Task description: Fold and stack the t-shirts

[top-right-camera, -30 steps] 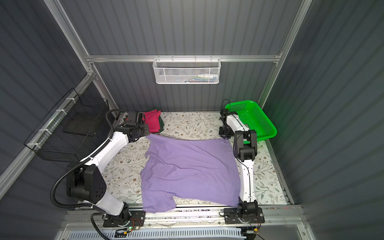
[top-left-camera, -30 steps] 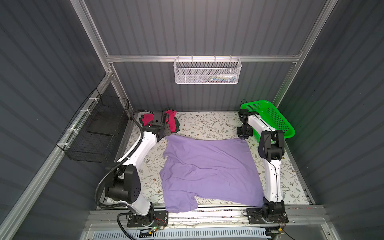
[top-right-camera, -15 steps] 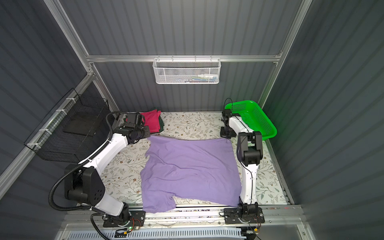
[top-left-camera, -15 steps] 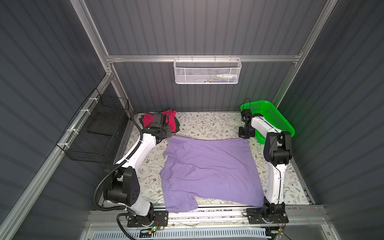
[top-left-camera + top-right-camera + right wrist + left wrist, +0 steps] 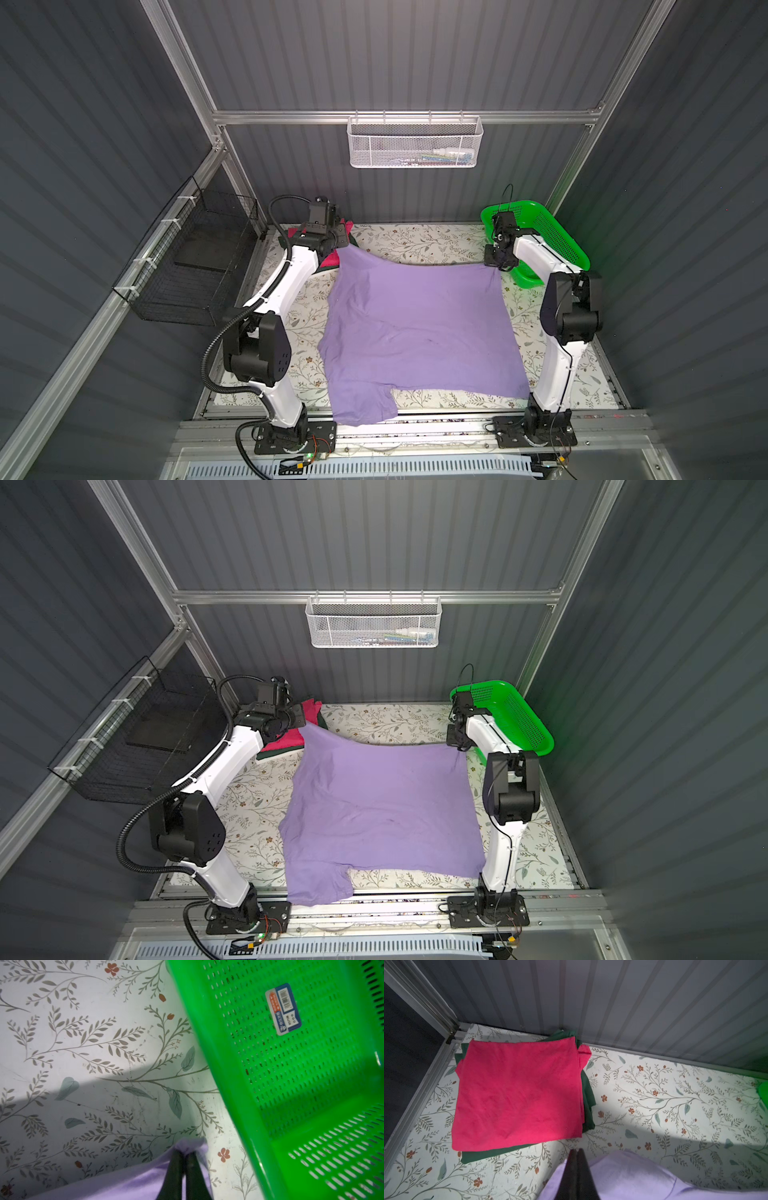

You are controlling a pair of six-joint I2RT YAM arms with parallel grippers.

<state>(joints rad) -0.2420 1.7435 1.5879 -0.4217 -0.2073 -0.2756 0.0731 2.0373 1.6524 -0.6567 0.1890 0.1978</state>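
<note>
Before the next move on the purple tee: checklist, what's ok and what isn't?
1. Left hand shut on far corner of purple tee: ok.
2. Right hand shut on the other far corner, cloth bunched at its tips: ok.
3. Far edge straight between hands: not ok, peaks at the left corner.
4. Whole tee on the table: not ok, a sleeve overhangs the front rail.
5. Stack tidy, pink tee on dark green tee: ok.
6. Right hand clear of green basket: ok, apart.
</note>
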